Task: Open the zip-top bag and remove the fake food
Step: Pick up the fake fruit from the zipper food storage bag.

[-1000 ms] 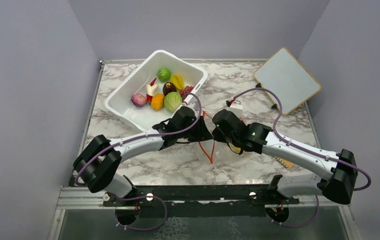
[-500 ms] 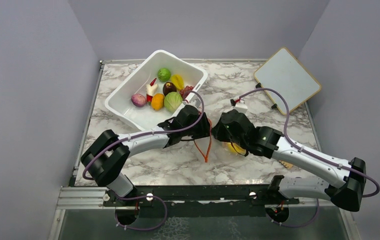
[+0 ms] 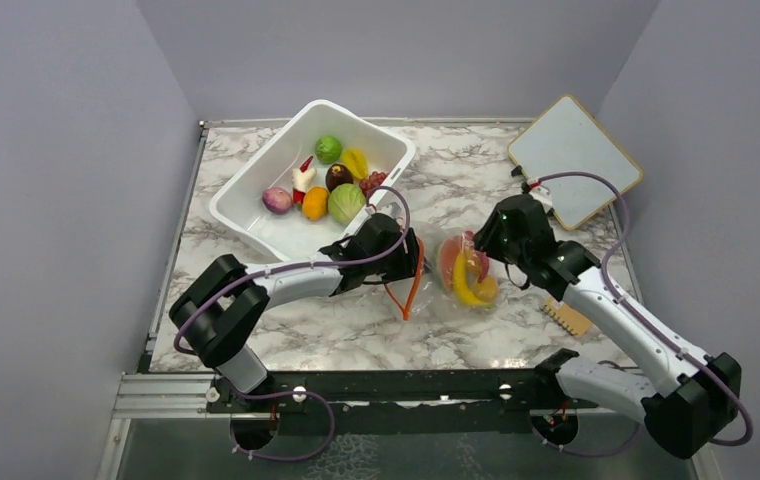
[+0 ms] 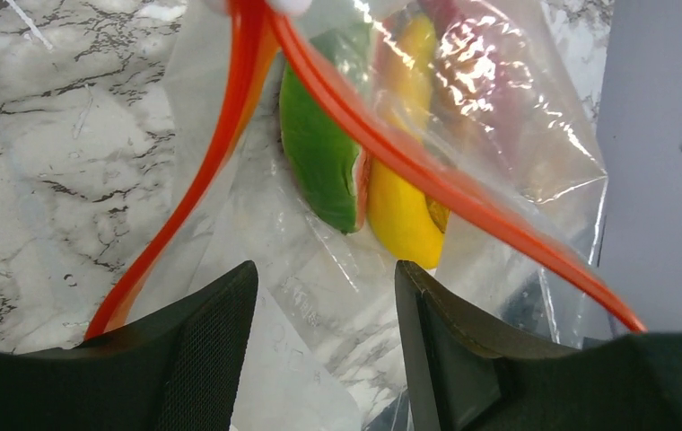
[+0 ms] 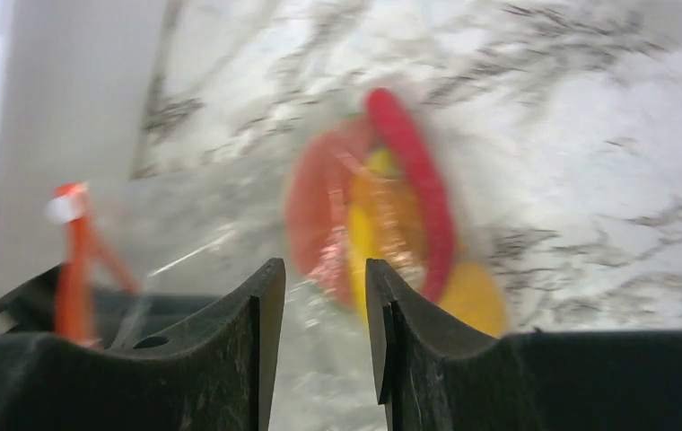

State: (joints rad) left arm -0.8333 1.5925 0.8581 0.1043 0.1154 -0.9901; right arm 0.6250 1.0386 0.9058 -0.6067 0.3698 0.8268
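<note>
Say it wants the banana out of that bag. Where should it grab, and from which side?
Probably the near end of the banana, pinched across its narrow width, reaching in from the left end effector between the parted orange strips. That end points toward the opening and pokes past the watermelon slice.

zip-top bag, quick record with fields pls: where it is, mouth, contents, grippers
location: zip-top bag on the marble table
mouth: zip strip parted, open
contents: fake food inside, banana and watermelon slice visible
left gripper: jaws apart, bag film between them
right gripper: jaws apart, nothing between, short of the bag
</note>
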